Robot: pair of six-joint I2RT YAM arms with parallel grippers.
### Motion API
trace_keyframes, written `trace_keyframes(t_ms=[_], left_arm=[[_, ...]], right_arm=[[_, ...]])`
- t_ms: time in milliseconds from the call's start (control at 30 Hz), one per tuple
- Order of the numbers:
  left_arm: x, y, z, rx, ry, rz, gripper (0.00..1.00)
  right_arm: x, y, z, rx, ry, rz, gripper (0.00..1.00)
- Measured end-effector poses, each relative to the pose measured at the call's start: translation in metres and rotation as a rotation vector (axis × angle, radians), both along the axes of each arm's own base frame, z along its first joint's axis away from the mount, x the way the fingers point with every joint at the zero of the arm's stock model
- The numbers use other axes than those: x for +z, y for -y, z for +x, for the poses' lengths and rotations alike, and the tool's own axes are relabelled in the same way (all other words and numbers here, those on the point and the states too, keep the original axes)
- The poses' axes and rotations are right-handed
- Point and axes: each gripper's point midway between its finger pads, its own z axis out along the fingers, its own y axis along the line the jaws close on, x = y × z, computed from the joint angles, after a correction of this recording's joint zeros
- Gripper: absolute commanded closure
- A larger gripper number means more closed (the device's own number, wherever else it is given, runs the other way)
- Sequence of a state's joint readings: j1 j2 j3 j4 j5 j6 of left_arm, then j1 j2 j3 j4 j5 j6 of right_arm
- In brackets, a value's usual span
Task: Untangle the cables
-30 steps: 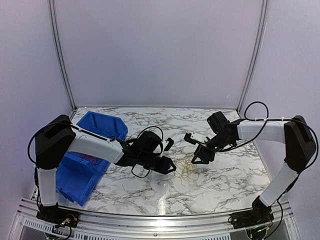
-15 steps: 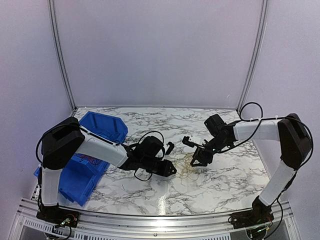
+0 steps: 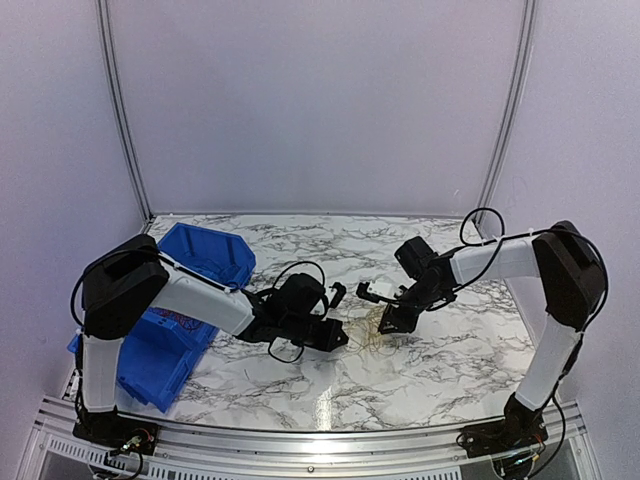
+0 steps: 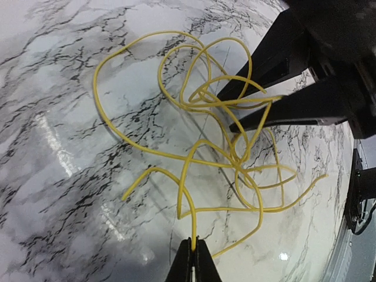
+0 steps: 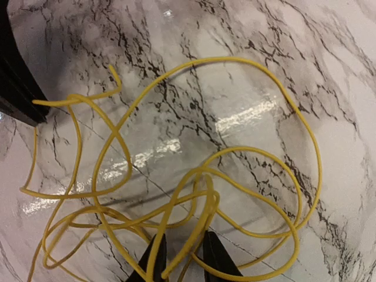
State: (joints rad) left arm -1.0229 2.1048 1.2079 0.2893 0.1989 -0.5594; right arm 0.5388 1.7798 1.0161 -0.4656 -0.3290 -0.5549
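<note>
The cables are one thin yellow cable in a loose tangle [image 3: 368, 336] on the marble table, between my two grippers. My left gripper [image 3: 343, 337] is low at the tangle's left side. In the left wrist view it [image 4: 192, 239] is shut on one strand of the yellow cable [image 4: 183, 187]. My right gripper [image 3: 388, 322] is at the tangle's right side. In the right wrist view it [image 5: 185, 249] is open, with a few strands of the cable [image 5: 208, 197] lying between its fingers. Its two fingers [image 4: 276, 59] also show in the left wrist view, reaching into the loops.
Two blue plastic bins stand at the left, one at the back [image 3: 205, 255] and one nearer the front edge [image 3: 150, 350]. The marble table [image 3: 300, 240] is walled by white panels at the back and sides.
My right gripper has moved down into the tangle's right side. My left gripper has shifted slightly and closed at the tangle's left side.
</note>
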Motion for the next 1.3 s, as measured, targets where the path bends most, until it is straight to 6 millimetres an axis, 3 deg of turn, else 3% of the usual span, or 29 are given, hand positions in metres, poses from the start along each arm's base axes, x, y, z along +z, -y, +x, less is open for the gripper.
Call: trace_keyframes(t_ms=[100, 200, 367, 633, 800, 1033, 1133, 1300], left_arm=[[0.012, -0.018, 0.0, 0.029, 0.025, 0.008, 1.0], [0.041, -0.038, 0.001, 0.064, 0.066, -0.009, 1.0], [0.123, -0.082, 0.029, 0.187, 0.227, -0.037, 1.0], [0.216, -0.169, 0.053, 0.383, 0.455, 0.046, 1.0], [0.292, -0.226, 0.055, 0.509, 0.629, 0.102, 1.0], [0.399, -0.299, 0.041, 0.675, 0.85, 0.162, 1.0], [0.421, -0.318, 0.036, 0.716, 0.903, 0.209, 1.0], [0.422, -0.333, 0.034, 0.721, 0.934, 0.321, 1.0]], right_arm=[[-0.002, 0.003, 0.007, -0.02, 0.014, -0.014, 0.81], [-0.002, 0.005, 0.011, -0.031, 0.021, -0.017, 0.82], [-0.002, 0.011, 0.019, -0.058, 0.033, -0.023, 0.85], [-0.003, 0.016, 0.025, -0.076, 0.042, -0.03, 0.86], [-0.003, 0.016, 0.026, -0.077, 0.044, -0.031, 0.86], [-0.003, 0.016, 0.029, -0.079, 0.048, -0.035, 0.85], [-0.003, 0.016, 0.029, -0.08, 0.049, -0.036, 0.84], [-0.003, 0.016, 0.031, -0.082, 0.053, -0.041, 0.82]])
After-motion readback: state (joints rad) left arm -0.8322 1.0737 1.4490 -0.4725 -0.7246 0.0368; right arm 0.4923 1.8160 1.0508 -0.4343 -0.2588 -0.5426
